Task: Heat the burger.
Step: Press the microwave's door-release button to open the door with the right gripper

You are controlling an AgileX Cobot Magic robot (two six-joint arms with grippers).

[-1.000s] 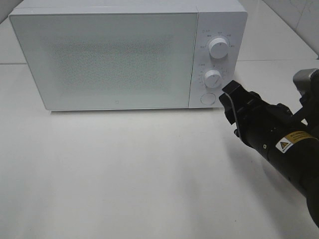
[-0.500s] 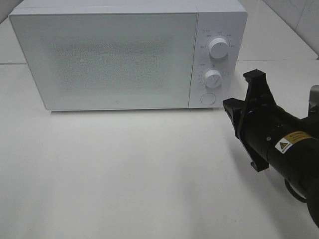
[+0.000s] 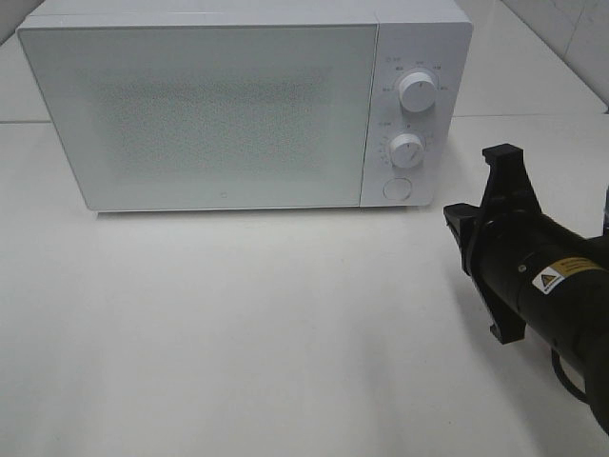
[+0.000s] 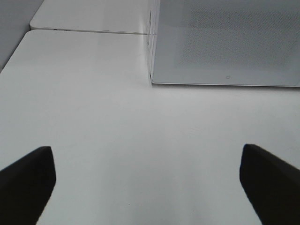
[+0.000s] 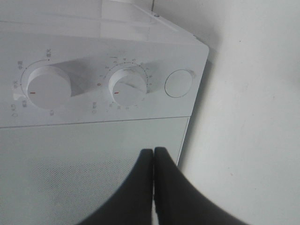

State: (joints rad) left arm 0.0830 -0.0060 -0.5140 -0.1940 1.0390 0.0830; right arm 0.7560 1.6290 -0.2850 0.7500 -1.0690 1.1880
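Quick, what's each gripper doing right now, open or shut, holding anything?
Left gripper: open, holding nothing.
Right gripper: shut, fingers pressed together, nothing between them.

- Right arm (image 3: 519, 271): a yellow warning label (image 3: 561, 275) carries a black triangle sign; its wording is too small to read.
- Microwave (image 3: 238, 29): printed marks ring the upper dial (image 3: 417, 90) and the lower dial (image 3: 406, 150), all too small and blurred to read.
- Door (image 3: 200, 105): a tiny logo (image 3: 221, 201) sits near the lower edge, unreadable.

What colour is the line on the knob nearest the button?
Red; the right wrist view shows the knob best.
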